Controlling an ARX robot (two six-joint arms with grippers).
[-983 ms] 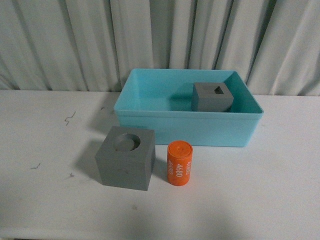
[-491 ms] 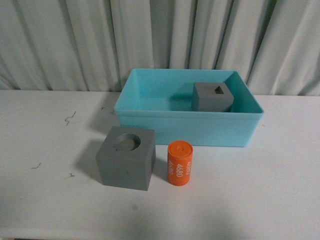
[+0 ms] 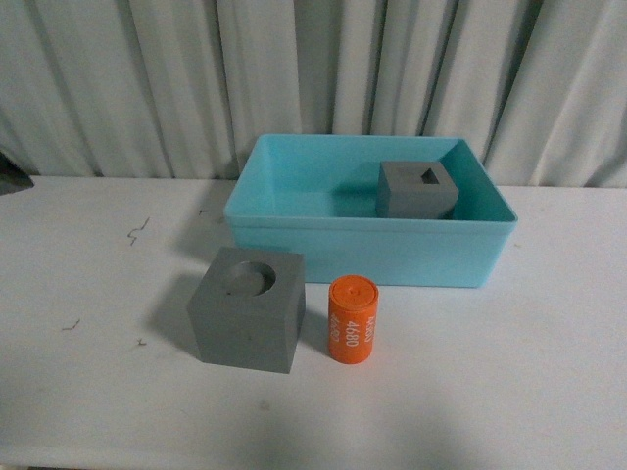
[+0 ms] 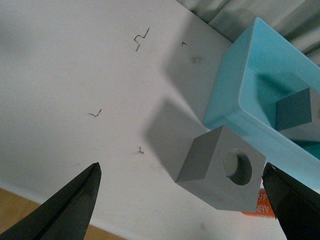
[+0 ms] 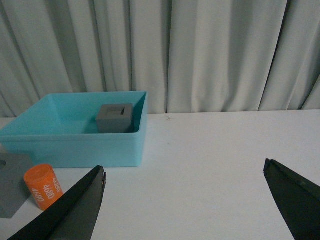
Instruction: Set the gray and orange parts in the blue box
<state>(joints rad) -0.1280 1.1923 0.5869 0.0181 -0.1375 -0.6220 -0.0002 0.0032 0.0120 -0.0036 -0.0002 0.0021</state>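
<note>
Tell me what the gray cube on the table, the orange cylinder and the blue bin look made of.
Gray cube: probably molded or printed plastic; flat matte faces, no glare, crisp edges.
Orange cylinder: smooth with a slight sheen and white printed 4680; plastic or a wrapped sleeve, cannot tell which.
Blue bin: thin-walled plastic, smooth and faintly glossy, with a lipped rim.

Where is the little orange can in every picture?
Front view: the orange cylinder stands beside the round-hole gray cube, before the blue box.
Left wrist view: only a sliver peeks past that cube.
Right wrist view: it stands before the box.
Shared landmark: the blue box.
</note>
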